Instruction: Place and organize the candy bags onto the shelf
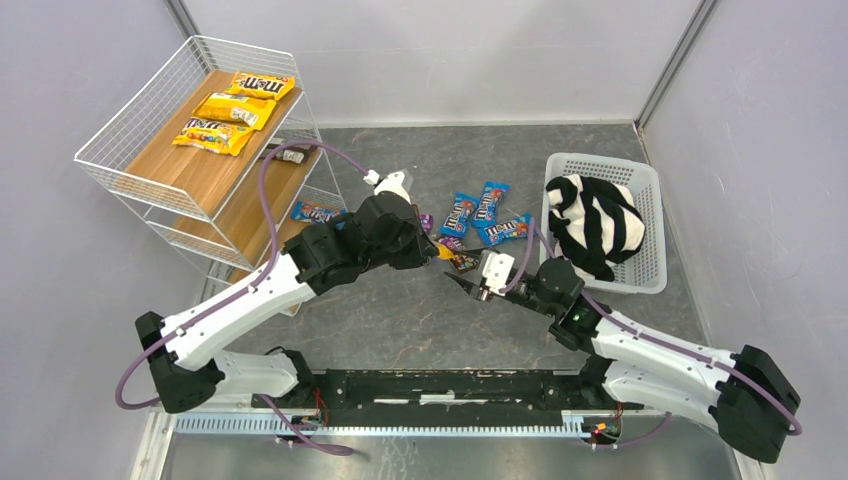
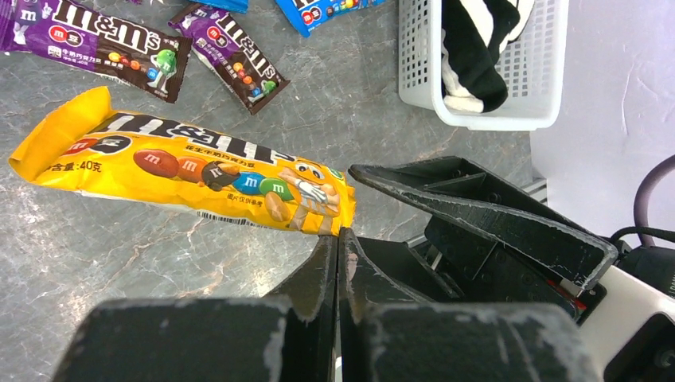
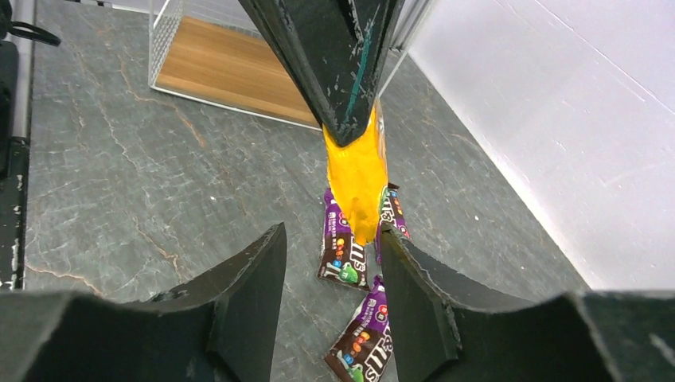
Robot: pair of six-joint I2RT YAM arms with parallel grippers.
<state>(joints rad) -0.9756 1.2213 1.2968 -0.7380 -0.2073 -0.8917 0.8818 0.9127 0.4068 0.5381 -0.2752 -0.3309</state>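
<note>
Above mid-table, the left gripper (image 2: pixel 336 235) is clamped on one end of a yellow candy bag (image 2: pixel 183 167), whose long axis points at the right gripper (image 3: pixel 333 235). That gripper's jaws stand apart, framing the bag's held end. The shelf (image 1: pixel 175 165) lies well off on the left arm's side.

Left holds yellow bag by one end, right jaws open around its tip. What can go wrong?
1. The left gripper pinches only the edge of the yellow bag; a tug may pull it free.
2. The right gripper flanks just the bag's held tip, so closing may catch little or miss.
3. Purple bags lie directly below and might get snagged.
</note>
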